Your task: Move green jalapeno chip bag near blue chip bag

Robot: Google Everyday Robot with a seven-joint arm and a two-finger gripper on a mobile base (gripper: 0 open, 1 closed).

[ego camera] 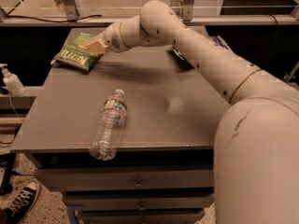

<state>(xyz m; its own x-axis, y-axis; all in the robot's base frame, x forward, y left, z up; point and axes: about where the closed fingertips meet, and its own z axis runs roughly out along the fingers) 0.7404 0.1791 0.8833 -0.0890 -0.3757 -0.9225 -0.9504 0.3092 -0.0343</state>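
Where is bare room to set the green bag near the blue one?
The widest bare patch of the table lies right of the water bottle, in front of the blue chip bag. A smaller one separates bottle and green jalapeno chip bag. The back is crowded: the gripper is at the green bag, the arm over the blue bag.

The pincer (95, 43) is at the edge of the green jalapeno chip bag (74, 56).
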